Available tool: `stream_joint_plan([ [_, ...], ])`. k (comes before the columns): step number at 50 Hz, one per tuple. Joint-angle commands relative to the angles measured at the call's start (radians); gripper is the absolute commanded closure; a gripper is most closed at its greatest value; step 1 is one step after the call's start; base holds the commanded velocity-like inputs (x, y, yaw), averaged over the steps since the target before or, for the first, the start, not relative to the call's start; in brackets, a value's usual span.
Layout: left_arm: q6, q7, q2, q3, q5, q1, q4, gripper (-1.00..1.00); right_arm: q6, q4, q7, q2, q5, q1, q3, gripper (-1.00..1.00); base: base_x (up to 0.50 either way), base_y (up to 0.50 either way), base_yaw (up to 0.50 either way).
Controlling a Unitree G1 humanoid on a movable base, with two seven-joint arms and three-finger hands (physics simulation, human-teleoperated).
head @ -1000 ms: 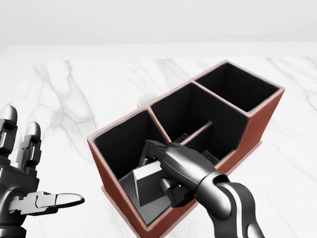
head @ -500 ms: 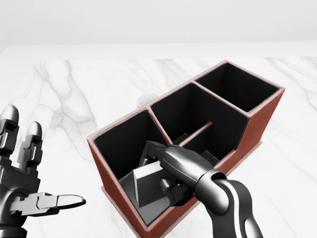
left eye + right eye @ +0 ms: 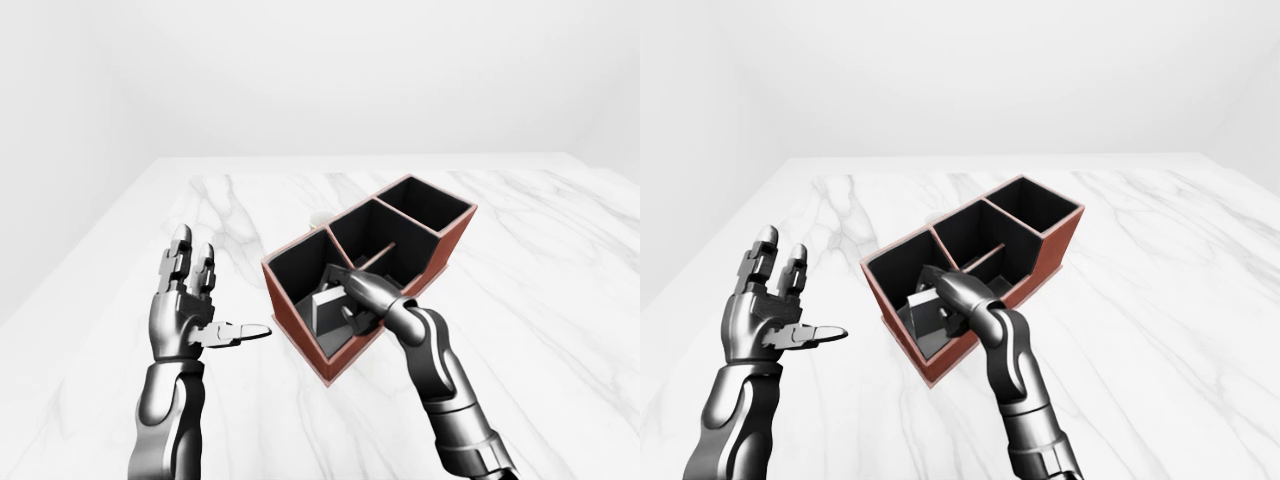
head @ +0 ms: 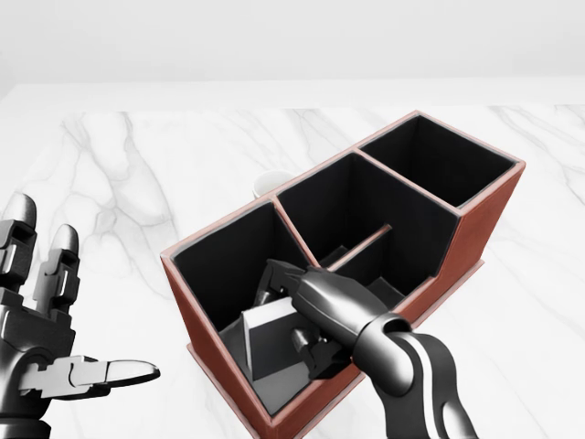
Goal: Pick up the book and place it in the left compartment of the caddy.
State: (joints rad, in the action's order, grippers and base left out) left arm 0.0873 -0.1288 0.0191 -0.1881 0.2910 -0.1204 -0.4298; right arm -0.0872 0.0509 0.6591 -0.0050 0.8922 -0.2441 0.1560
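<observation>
Three compartments make up the reddish-brown caddy [image 4: 475, 224], which sits slanted on the white marble surface [image 4: 137, 174], running from about 7 o'clock up to 1 o'clock in the head view. Its leftmost compartment, at the 7 o'clock end, holds the grey book [image 4: 271, 338], which leans tilted against the inner walls rather than lying flat. The right hand [image 4: 320, 306] reaches down into that same compartment, its dark fingers [image 4: 274, 279] curled over the book's top edge and right side — touching it, though whether they clamp it firmly cannot be told. The middle compartment has a thin divider crossing it; the compartment at 1 o'clock shows only its black lining. A small white round object [image 4: 268, 183] peeks out from behind the caddy's far wall, mostly hidden. Well apart, at 8 o'clock in the head view, the left hand [image 4: 41, 334] hovers above the surface with fingers spread apart — two pointing up, the thumb pointing toward 3 o'clock, holding nothing.
</observation>
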Motion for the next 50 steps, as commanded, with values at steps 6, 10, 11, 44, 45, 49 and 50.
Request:
stream_joint_plan([
  [6, 0.0, -0.002, 0.001, 0.0, 0.0, 0.0, 0.004, -1.0, 0.0, 0.024, -0.057, 0.011, 0.0, -0.022, 0.01, 1.0, 0.0, 0.0, 0.0],
  [10, 0.0, -0.001, 0.001, -0.001, 0.002, 0.0, 0.0, -1.0, 0.0, 0.022, -0.057, 0.02, 0.026, -0.017, 0.015, 1.0, 0.0, 0.0, 0.0],
  [11, 0.0, 0.0, 0.001, -0.001, 0.002, -0.001, -0.002, -1.0, 0.0, 0.025, -0.055, 0.022, 0.033, -0.016, 0.017, 1.0, 0.0, 0.0, 0.0],
  [44, 0.0, -0.005, 0.0, -0.003, 0.011, -0.002, -0.009, -1.0, 0.0, -0.129, -0.183, 0.031, 0.033, -0.019, 0.006, 1.0, 0.0, 0.0, 0.0],
  [45, 0.0, -0.007, 0.0, -0.004, 0.016, -0.002, -0.008, -1.0, 0.0, -0.13, -0.186, 0.031, 0.032, -0.022, 0.005, 1.0, 0.0, 0.0, 0.0],
  [49, 0.0, -0.004, 0.0, -0.005, 0.015, 0.0, -0.006, -1.0, 0.0, -0.113, -0.171, 0.032, 0.042, -0.008, 0.013, -0.42, 0.0, 0.0, 0.0],
  [50, 0.0, -0.004, 0.0, -0.006, 0.016, 0.001, -0.005, -1.0, 0.0, -0.113, -0.168, 0.032, 0.046, -0.005, 0.016, -0.82, 0.0, 0.0, 0.0],
])
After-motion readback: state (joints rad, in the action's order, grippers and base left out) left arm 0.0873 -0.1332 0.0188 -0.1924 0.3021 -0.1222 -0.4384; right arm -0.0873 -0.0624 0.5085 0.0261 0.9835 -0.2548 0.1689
